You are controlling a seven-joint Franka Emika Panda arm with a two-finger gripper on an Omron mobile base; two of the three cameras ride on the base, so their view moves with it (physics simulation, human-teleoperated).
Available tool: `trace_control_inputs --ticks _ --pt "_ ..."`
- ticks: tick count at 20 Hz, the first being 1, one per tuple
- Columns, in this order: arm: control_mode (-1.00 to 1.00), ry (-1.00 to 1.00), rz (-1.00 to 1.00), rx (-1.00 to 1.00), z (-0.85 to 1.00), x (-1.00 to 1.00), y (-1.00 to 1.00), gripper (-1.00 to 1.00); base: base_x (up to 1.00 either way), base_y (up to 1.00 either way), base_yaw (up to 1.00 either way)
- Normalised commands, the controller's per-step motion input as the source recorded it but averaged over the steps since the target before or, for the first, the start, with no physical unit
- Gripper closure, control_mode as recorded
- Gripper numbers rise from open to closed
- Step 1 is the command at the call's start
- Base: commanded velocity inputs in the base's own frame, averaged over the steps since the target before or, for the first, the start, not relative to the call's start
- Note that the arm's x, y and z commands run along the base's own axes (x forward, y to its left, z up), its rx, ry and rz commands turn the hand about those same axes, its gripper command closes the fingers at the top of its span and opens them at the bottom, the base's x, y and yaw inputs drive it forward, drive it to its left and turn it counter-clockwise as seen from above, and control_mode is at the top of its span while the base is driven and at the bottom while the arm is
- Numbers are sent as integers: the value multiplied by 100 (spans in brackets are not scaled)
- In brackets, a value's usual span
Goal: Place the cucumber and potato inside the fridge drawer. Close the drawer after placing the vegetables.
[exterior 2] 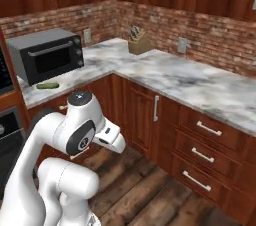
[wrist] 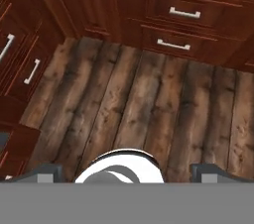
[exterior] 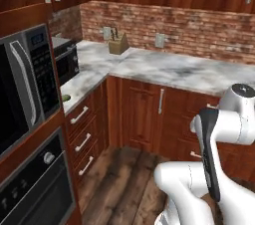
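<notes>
Marble-patterned grey and white stone forms the L-shaped worktop [exterior 2: 165, 77] that is seen wrapping round the corner of the kitchen, backed by a red brick wall [exterior 2: 210, 40] and set over reddish wooden cabinets with silver handles. The cucumber [exterior 2: 47, 85] is seen lying flat on the left run of the worktop, just in front of the black microwave [exterior 2: 47, 56] and close to the front edge; in the left base view its dark green end [exterior: 65, 98] is glimpsed at the edge of the same worktop, partly hidden by the tall oven unit [exterior: 30, 119]. A wooden knife block [exterior 2: 139, 44] is placed in the far corner of the worktop, near the brick wall, well apart from the cucumber. The white arm [exterior 2: 75, 135] is folded low in front of the base, over the floor and well away from the worktop. The hand [wrist: 127, 172] is pointed down at the dark wooden plank floor [wrist: 129, 99], with its two dark fingertips [wrist: 47, 172] set wide apart at the bottom corners of the hand view and nothing held between them. Cabinet drawers [wrist: 178, 17] with silver handles are seen across the top of that view, and further drawer fronts along its left side.
</notes>
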Motion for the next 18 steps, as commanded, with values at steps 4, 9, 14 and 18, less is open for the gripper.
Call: trace_control_inputs --ticks 4,9,14,18 --pt "100 0 0 0 0 0 0 -100 100 -8 57" --pt "100 0 0 0 0 0 0 -100 99 0 61" --pt "100 0 0 0 0 0 0 -100 87 -9 61" --pt "100 0 0 0 0 0 0 -100 72 -31 59"
